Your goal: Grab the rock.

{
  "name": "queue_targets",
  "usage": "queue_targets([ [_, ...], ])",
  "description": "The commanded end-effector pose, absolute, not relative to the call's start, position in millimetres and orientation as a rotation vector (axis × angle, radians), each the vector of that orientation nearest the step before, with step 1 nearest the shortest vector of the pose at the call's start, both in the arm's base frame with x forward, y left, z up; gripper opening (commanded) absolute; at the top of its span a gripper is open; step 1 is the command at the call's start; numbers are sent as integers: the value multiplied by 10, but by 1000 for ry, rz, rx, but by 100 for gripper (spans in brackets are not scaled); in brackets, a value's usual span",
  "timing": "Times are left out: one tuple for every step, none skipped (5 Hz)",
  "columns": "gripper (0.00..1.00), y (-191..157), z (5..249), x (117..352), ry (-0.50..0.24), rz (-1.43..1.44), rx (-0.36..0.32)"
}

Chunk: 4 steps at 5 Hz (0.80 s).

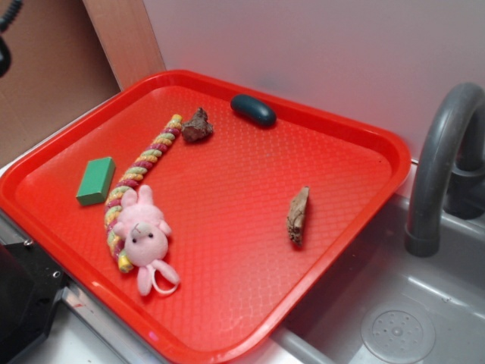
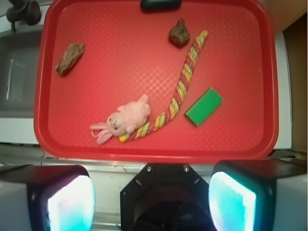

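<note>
The rock (image 1: 197, 126) is a small lumpy reddish-brown stone on the far part of the red tray (image 1: 250, 250), next to the top end of a striped rope. In the wrist view the rock (image 2: 179, 33) lies near the tray's (image 2: 96, 72) upper middle. My gripper (image 2: 151, 202) shows clearly only in the wrist view. It is open and empty, with its two pads (image 2: 72, 204) wide apart. It hangs high, over the tray's near rim and far from the rock.
On the tray lie a green block (image 1: 96, 180), a pink plush toy (image 1: 142, 231) on a striped rope (image 1: 148, 155), a dark teal oval (image 1: 253, 110) and a tan bark-like piece (image 1: 298, 215). A grey faucet (image 1: 443, 152) and a sink (image 1: 394, 318) stand at the right.
</note>
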<state>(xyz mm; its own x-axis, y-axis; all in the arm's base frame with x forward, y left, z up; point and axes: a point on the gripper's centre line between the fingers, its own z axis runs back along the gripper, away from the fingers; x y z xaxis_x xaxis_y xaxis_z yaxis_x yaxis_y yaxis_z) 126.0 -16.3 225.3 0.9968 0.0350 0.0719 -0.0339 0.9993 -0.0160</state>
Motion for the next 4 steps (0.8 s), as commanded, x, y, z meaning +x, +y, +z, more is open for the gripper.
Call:
queue_targets([
  [100, 140, 2135, 1671, -155, -121, 33],
  [100, 450, 1760, 2066, -175, -315, 6],
  [100, 571, 1539, 2413, -215, -453, 24],
  [100, 621, 1329, 2738, -222, -532, 48],
])
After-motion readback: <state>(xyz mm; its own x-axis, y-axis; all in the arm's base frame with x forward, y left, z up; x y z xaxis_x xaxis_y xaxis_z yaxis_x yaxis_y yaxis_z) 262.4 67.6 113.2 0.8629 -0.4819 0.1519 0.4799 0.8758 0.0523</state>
